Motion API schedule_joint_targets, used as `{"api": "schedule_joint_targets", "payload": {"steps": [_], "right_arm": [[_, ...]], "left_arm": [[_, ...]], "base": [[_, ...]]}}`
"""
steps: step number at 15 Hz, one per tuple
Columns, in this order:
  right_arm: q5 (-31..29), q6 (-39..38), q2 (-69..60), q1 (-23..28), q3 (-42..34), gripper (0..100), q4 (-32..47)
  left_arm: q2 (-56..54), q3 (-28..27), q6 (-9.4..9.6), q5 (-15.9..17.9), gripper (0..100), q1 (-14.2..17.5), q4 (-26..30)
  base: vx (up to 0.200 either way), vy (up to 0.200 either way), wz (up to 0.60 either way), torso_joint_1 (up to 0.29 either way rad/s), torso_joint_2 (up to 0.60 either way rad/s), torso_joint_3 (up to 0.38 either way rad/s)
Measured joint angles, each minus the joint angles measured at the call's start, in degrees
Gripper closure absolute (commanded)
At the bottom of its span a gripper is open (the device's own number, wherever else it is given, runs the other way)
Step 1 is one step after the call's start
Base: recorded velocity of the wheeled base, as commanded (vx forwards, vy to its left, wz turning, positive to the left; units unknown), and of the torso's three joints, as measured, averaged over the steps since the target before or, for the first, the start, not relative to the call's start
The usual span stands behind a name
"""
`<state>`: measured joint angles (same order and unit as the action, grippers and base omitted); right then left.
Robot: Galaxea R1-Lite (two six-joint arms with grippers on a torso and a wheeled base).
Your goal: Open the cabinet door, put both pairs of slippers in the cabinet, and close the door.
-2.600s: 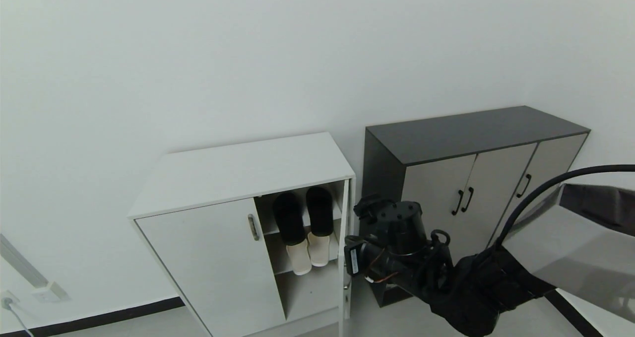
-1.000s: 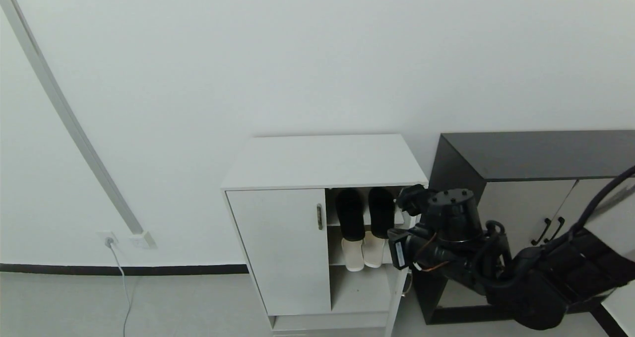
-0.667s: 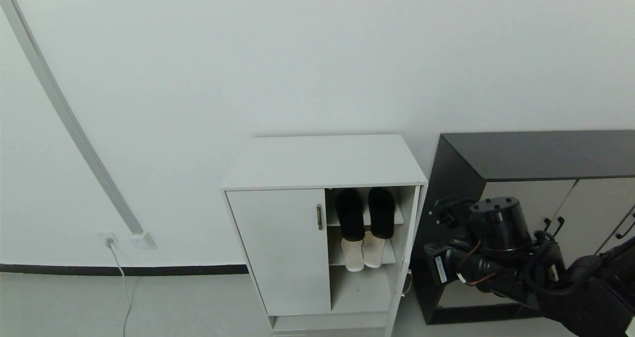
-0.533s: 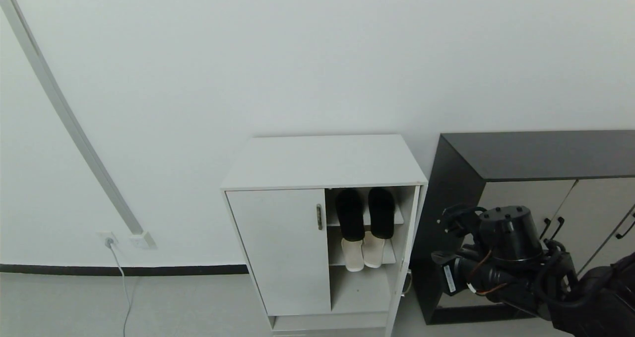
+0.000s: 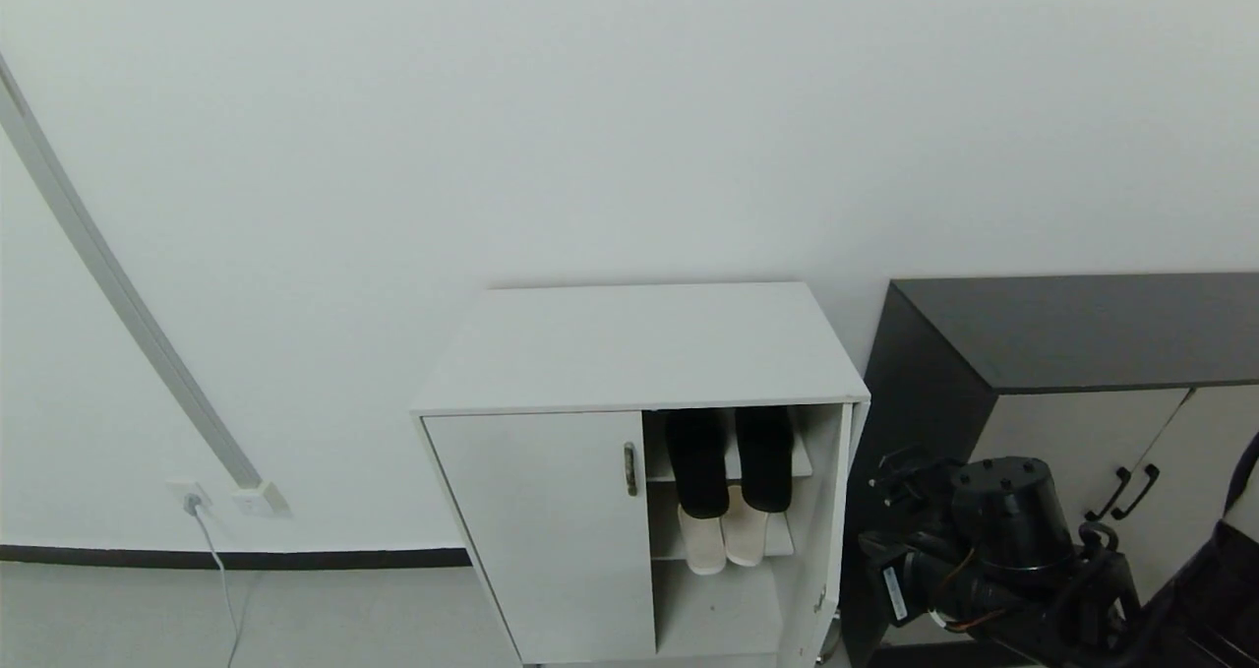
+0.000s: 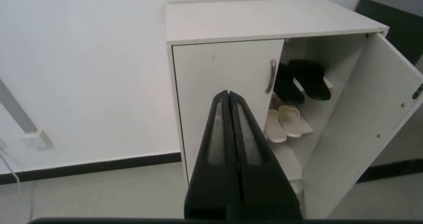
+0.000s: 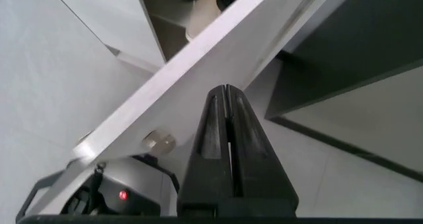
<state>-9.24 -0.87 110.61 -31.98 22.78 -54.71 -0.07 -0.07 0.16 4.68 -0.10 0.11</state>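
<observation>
The white cabinet point(image 5: 639, 343) stands against the wall, its left door point(image 5: 541, 530) closed and its right door point(image 5: 829, 550) swung open, edge toward me. Inside, a black pair of slippers point(image 5: 700, 461) lies on the upper shelf and a white pair point(image 5: 723, 540) on the shelf below. My right arm's wrist point(image 5: 1003, 520) hangs low, to the right of the open door. The right gripper point(image 7: 227, 92) is shut and holds nothing, close under the door panel point(image 7: 218, 59). My left gripper point(image 6: 229, 95) is shut and holds nothing, in front of the cabinet, with both pairs of slippers point(image 6: 291, 102) in view.
A dark cabinet point(image 5: 1072, 324) with grey doors stands right beside the white one. A wall socket with a cable point(image 5: 192, 499) and a slanted conduit point(image 5: 108, 284) are on the left wall. Bare floor lies in front.
The camera has shifted, so the cabinet looks nearer. My right arm has drawn back from the cabinet opening, to the right and down. The door stays open.
</observation>
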Motion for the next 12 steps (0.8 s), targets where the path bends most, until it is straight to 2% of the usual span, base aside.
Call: {"api": "schedule_joint_targets", "payload": {"steps": [4,8,12], "right_arm": [[0.16,-0.50,2.96,-0.02,0.83,100,-1.72],[-0.01,-0.55,8.22,-0.33,2.49,100,-9.20],[-0.22,-0.61,12.82,-1.71,7.08,100,-9.80]], "left_arm": [[0.00,-0.02,0.00,-0.01,100,0.00,-0.01],[0.00,-0.02,-0.06,-0.01,100,0.00,-0.01],[0.00,-0.02,-0.06,-0.01,100,0.00,-0.01]], "base": [[0.000,0.000,0.00,0.000,0.00,0.000],[0.000,0.000,0.00,0.000,0.00,0.000],[0.000,0.000,0.00,0.000,0.00,0.000]]}}
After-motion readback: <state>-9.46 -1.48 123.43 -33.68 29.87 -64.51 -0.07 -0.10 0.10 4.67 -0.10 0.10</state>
